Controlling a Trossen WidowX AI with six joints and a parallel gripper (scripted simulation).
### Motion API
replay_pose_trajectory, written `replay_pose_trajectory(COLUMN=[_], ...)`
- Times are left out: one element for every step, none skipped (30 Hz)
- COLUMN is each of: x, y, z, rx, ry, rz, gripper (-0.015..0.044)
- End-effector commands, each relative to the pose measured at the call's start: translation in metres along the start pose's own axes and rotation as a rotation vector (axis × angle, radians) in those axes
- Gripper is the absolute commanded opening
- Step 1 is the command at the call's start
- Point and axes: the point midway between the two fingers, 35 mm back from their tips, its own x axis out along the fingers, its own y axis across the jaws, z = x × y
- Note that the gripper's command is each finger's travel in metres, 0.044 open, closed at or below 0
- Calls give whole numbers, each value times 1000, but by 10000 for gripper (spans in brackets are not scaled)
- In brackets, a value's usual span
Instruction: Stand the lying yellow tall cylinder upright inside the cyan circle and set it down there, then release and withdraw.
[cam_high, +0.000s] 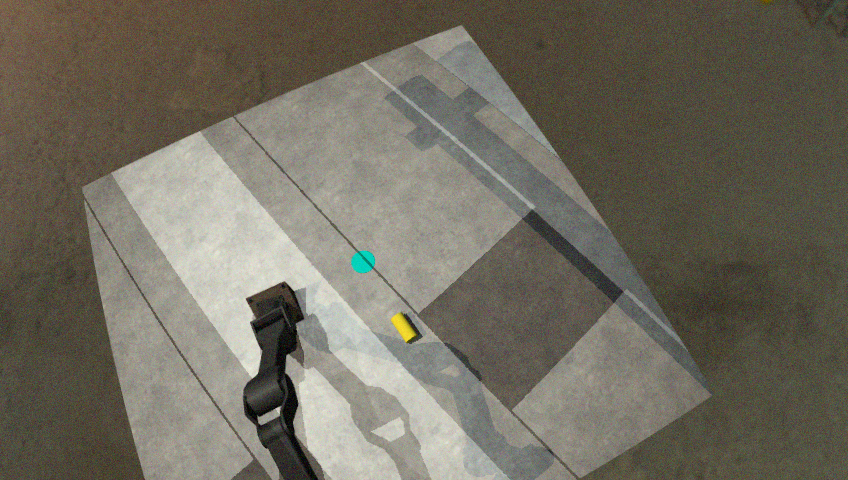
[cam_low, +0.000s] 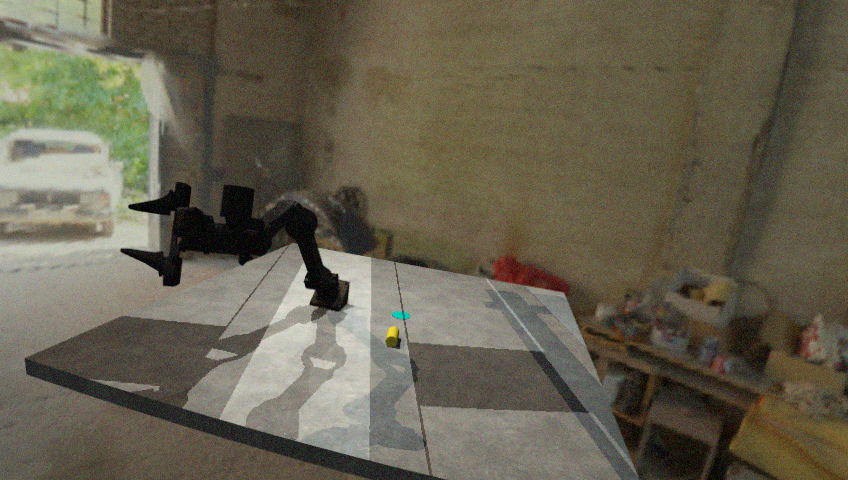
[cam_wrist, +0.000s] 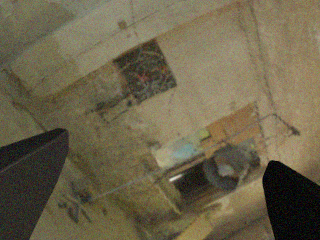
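Observation:
The yellow cylinder (cam_high: 404, 327) (cam_low: 392, 337) lies on its side on the table, a short way from the cyan circle. The flat cyan circle (cam_high: 363, 261) (cam_low: 401, 315) is marked on the table with nothing standing on it. My gripper (cam_low: 125, 228) (cam_wrist: 170, 157) is open and empty, its fingers wide apart. It is raised high and points away from the cylinder and the circle, out past the left side of the table in the exterior view. In the top view the fingers are out of the picture. The wrist view shows neither cylinder nor circle.
The arm's base (cam_high: 274, 303) (cam_low: 330, 296) stands on the table (cam_high: 368, 148) (cam_low: 476, 440) to the left of the circle. Shadows of the arm fall across the table top near the cylinder. A cluttered workbench (cam_low: 672, 368) is in the background at the right.

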Motion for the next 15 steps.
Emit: replay_pose_trajectory(x=[0, -1, -3, -6, -9, -14, -19, -25, -31, -37, -44, -51, -59, -68, -77], y=[1, 3, 8, 13, 21, 30, 40, 49, 59, 67, 76, 86, 97, 107, 117], z=[0, 0, 0, 0, 0, 0, 0, 0, 0, 0, 0, 0, 0, 1, 1], rx=[2, 8, 18, 32, 50, 71, 95, 118, 140, 160, 176, 192, 209, 225, 240], ry=[0, 1, 2, 4, 7, 11, 17, 23, 30, 37, 43, 51, 59, 68, 78], rz=[3, 12, 28, 50, 78, 112, 149, 185, 222, 255, 288, 327, 368, 409, 449], gripper=[374, 348, 321, 309, 309, 309, 309, 309, 309, 309, 309, 309, 309, 309, 309])
